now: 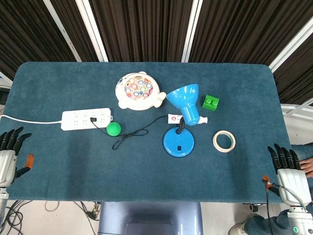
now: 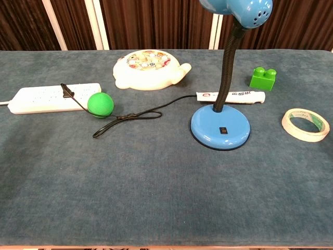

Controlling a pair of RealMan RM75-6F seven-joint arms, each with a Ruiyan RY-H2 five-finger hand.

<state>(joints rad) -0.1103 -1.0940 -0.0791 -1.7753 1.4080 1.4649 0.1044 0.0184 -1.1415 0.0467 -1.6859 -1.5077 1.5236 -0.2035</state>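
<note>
My left hand (image 1: 11, 152) hovers at the table's left front edge with its fingers apart, holding nothing. My right hand (image 1: 288, 169) is at the right front edge, fingers spread and empty too. Neither hand shows in the chest view. A blue desk lamp (image 1: 180, 139) (image 2: 220, 126) stands mid-table, its black cord (image 1: 134, 133) (image 2: 130, 115) running to a white power strip (image 1: 86, 119) (image 2: 44, 97). A green ball (image 1: 114, 129) (image 2: 100, 104) sits beside the strip. The roll of tape (image 1: 224, 141) (image 2: 305, 124) is the thing nearest my right hand.
A white fish-shaped toy (image 1: 138, 91) (image 2: 149, 67) lies behind the lamp. A green building block (image 1: 211, 103) (image 2: 263, 78) and a white tube (image 1: 188, 119) (image 2: 234, 96) sit to its right. The blue table cloth (image 1: 73, 171) reaches under both hands.
</note>
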